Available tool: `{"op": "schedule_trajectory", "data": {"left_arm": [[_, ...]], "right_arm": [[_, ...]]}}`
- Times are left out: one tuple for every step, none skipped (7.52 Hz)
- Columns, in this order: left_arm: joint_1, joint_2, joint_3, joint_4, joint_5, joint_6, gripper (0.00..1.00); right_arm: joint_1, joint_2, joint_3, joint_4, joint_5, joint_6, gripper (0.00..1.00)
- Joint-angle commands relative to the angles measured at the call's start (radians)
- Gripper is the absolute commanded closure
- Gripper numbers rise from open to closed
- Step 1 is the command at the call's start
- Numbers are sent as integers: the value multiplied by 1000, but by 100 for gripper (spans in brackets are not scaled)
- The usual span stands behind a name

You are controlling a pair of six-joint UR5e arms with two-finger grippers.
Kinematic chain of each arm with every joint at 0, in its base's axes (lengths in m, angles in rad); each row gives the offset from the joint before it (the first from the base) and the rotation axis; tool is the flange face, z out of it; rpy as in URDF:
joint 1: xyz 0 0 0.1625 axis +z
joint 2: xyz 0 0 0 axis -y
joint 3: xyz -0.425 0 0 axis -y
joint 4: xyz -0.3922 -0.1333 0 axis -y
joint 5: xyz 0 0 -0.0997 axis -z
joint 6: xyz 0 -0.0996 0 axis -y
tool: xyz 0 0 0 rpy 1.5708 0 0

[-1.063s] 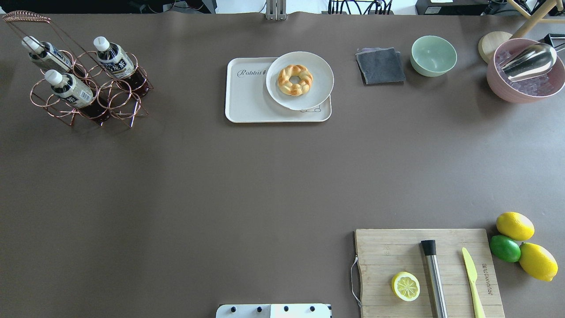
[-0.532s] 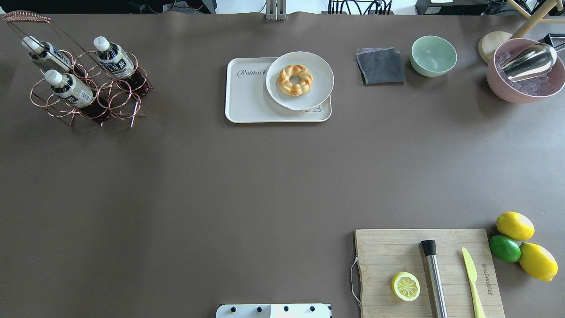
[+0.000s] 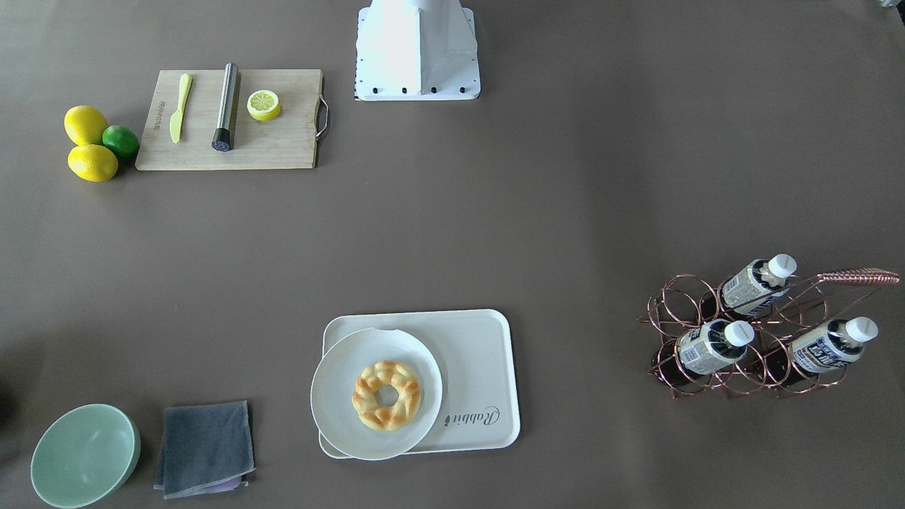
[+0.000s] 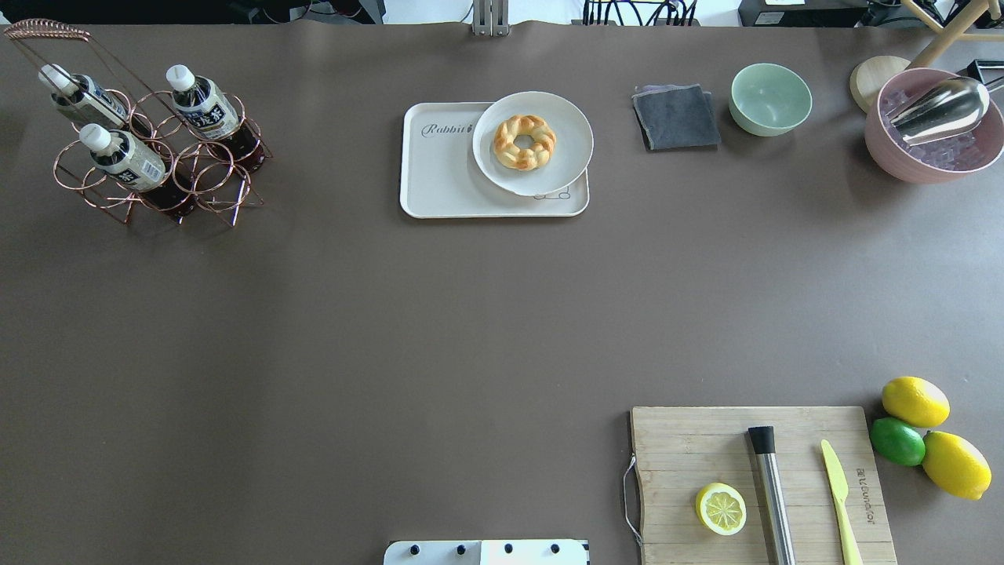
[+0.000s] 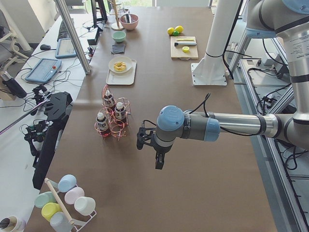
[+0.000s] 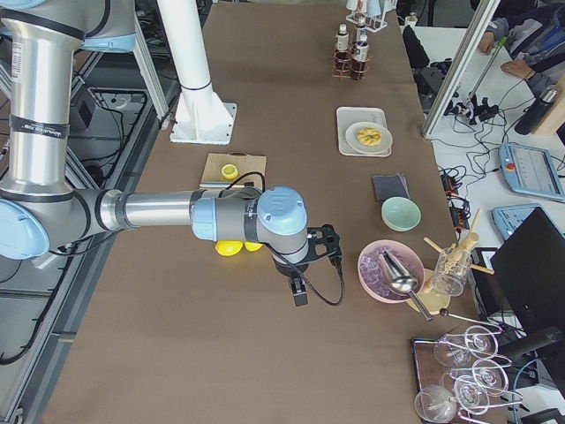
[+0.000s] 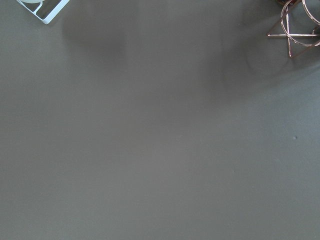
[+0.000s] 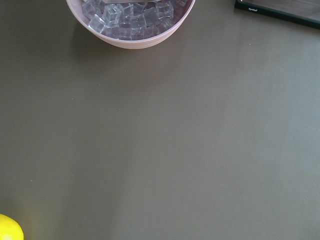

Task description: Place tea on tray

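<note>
Three alike tea bottles with white caps stand upright in a copper wire rack at the far left; they also show in the front view. The off-white tray marked "Rabbit" lies at the far middle, its left part bare. My left gripper hangs over bare table beside the rack, towards the table's left end. My right gripper hangs over bare table near the pink bowl. Both show only in the side views, so I cannot tell if they are open or shut.
A round white plate with a braided doughnut covers the tray's right part. A grey cloth, green bowl and pink bowl of ice stand far right. A cutting board, lemons and a lime lie near right.
</note>
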Motion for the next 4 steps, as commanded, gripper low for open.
{"op": "schedule_trajectory", "data": {"left_arm": [[0, -11, -8, -50, 5, -28, 2], [11, -36, -12, -82, -3, -61, 2], [69, -56, -11, -175, -3, -122, 2], [125, -88, -6, -302, 4, -272, 2]], "right_arm": [[-1, 1, 4, 0, 5, 3, 0], [-1, 3, 3, 0, 6, 4, 0], [-1, 3, 1, 0, 6, 3, 0], [-6, 3, 0, 0, 8, 3, 0]]}}
